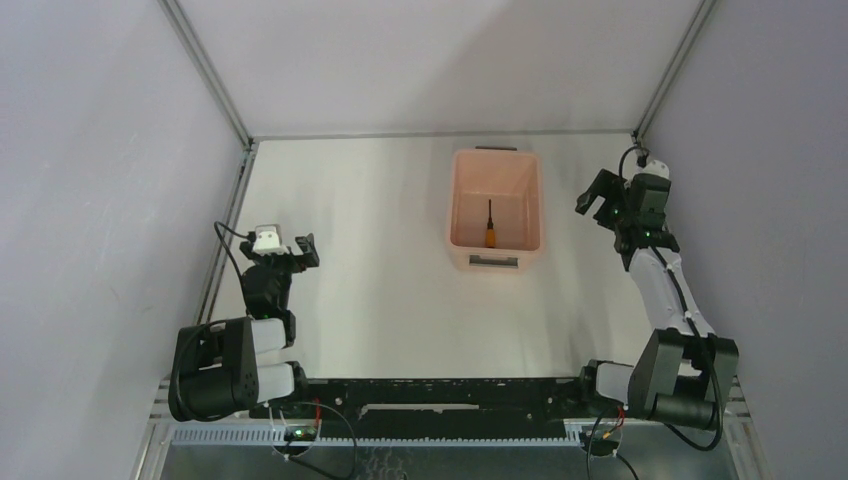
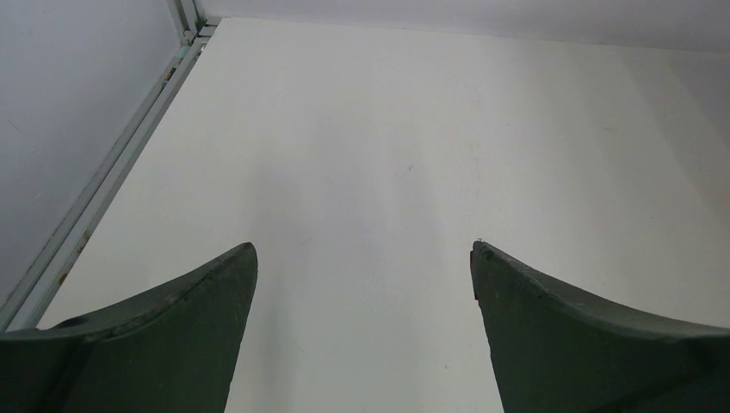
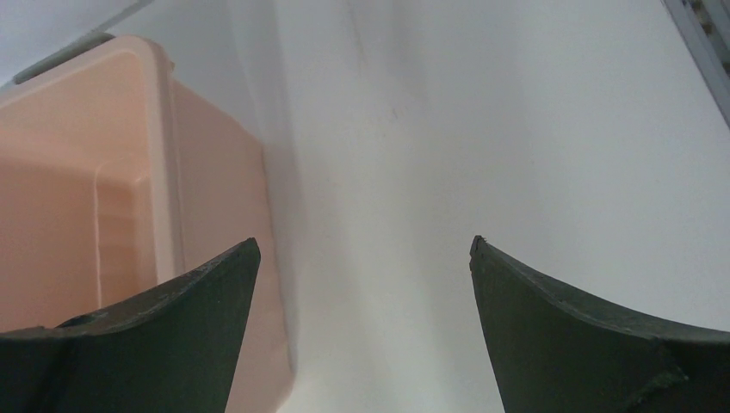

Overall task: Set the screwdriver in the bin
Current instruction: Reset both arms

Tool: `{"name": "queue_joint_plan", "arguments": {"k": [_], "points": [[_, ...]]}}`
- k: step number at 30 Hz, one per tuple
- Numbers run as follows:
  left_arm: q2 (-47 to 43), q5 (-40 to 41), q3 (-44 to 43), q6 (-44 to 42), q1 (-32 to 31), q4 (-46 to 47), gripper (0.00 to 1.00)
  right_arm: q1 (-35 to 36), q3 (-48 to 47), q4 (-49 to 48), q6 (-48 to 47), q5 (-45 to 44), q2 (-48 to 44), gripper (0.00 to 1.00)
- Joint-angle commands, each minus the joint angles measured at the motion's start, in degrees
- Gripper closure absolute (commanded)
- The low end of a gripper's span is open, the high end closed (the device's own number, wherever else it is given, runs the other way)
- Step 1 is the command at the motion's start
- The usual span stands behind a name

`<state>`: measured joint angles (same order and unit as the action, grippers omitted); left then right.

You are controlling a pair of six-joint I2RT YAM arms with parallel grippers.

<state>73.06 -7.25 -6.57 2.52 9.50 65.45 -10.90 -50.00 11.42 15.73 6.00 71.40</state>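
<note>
Your right gripper hangs spread wide and empty near the right rim of the bin (screwdriver lying inside). Your left gripper gapes empty above the table.

No writing, label, brand, number or sign is legible in any view; the bin and the table show only plain surfaces.

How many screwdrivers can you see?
1. The screwdriver lies inside the bin, on its bottom, with its orange handle toward the near end. No other shows on the table, though the bin's near wall could hide a little one.
</note>
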Motion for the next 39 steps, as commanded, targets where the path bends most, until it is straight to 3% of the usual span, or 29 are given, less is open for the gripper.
{"name": "queue_joint_plan", "arguments": {"k": [1,8,15,27,39], "points": [[-0.6,0.1,-1.6,-0.7,-0.3,1.4,0.02,3.6,4.0,-10.1,-4.5,-3.8,-6.0,0.00],[-0.7,0.1,-1.6,-0.7,-0.4,1.4,0.02,10.4,16.3,-27.4,-11.5,-12.1,-11.4,0.00],[-0.6,0.1,-1.6,-0.6,-0.4,1.4,0.02,10.7,16.1,-26.8,-6.2,-12.2,-10.0,0.00],[-0.6,0.1,-1.6,-0.7,-0.3,1.4,0.02,10.7,10.8,-17.7,-2.5,-8.2,-6.2,0.00],[-0.7,0.2,-1.6,-0.7,-0.3,1.4,0.02,10.7,7.8,-15.9,3.3,-14.0,-5.4,0.00]]}}
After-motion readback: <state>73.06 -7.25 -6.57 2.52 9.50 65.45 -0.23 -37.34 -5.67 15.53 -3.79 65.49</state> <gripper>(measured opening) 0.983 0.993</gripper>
